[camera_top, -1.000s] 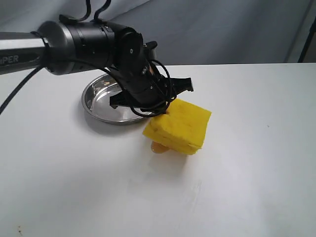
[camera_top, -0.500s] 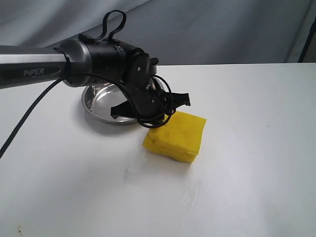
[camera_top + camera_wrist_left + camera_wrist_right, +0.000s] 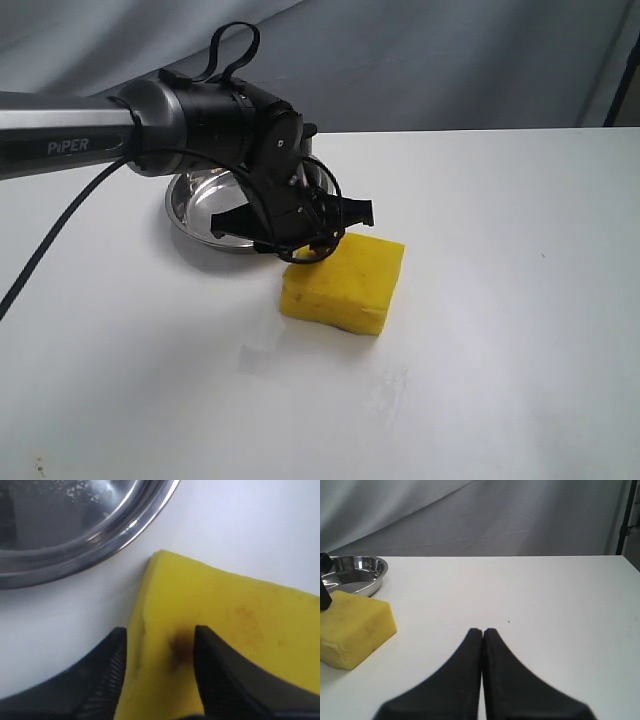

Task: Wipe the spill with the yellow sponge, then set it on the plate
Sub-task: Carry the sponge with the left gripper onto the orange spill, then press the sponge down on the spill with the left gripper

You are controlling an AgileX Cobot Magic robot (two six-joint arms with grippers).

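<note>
The yellow sponge [image 3: 345, 282] lies flat on the white table just in front of and to the right of the plate [image 3: 196, 203]. My left gripper [image 3: 312, 243] is opening at the sponge's near-plate corner, one finger on each side of the foam [image 3: 225, 615], which shows a dark amber stain between them. No amber spill shows; the spot where it lay is under or beside the sponge. The shiny steel plate [image 3: 100, 540] holds nothing. My right gripper [image 3: 482, 630] is shut on nothing above bare table, far right of the sponge [image 3: 352, 627] and the plate [image 3: 355, 572].
A faint pale wet smear [image 3: 262, 352] marks the table in front of the sponge. The left arm's black body and cables [image 3: 200, 120] hang over the plate. A grey cloth backdrop [image 3: 450, 60] stands behind the table's far edge.
The left gripper has dragged the sponge left and toward the front, lowering it flat. The amber drop seen at its front edge one second ago no longer shows; a pale smear remains.
</note>
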